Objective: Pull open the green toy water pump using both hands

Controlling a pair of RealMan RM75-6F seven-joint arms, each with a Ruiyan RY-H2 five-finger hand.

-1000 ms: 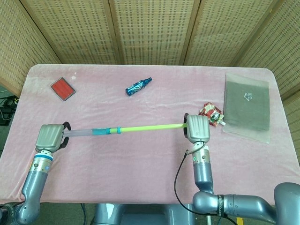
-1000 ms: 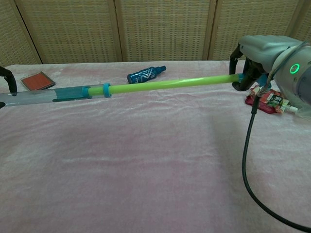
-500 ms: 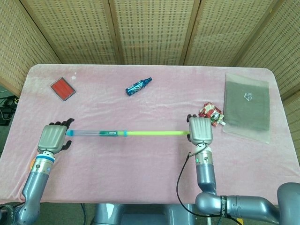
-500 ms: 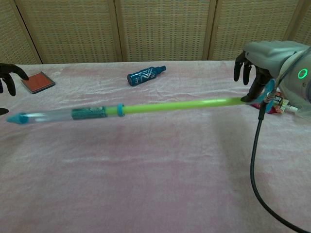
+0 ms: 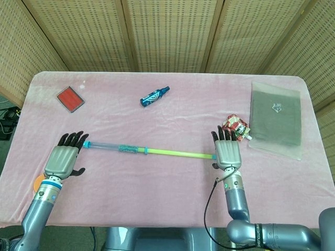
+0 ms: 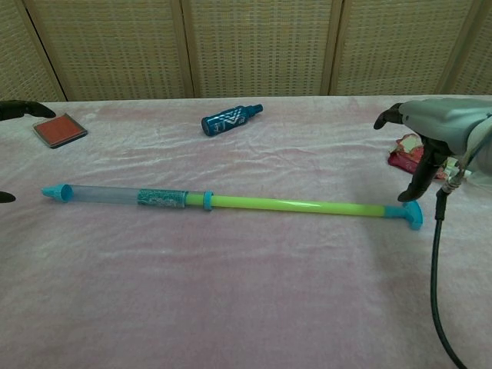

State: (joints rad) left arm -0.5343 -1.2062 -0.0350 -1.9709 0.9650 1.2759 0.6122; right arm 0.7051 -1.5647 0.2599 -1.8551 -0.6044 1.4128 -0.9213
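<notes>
The green toy water pump (image 5: 149, 151) (image 6: 231, 202) lies flat on the pink cloth, pulled out long. Its clear barrel with a blue nozzle points left and its green rod ends in a blue handle (image 6: 413, 214) on the right. My left hand (image 5: 64, 158) hovers just left of the nozzle, fingers spread, holding nothing; the chest view shows only its fingertips (image 6: 19, 109) at the left edge. My right hand (image 5: 227, 151) (image 6: 438, 134) is above the handle end, fingers apart, empty.
A blue spray bottle (image 5: 154, 96) (image 6: 230, 118) lies at the back centre. A red flat box (image 5: 70, 98) (image 6: 59, 129) sits back left. A red snack packet (image 5: 237, 127) lies beside my right hand, a grey pouch (image 5: 276, 118) further right.
Both hands have let go of the pump and spread their fingers. The pump has dropped from the air onto the cloth and lies still.
</notes>
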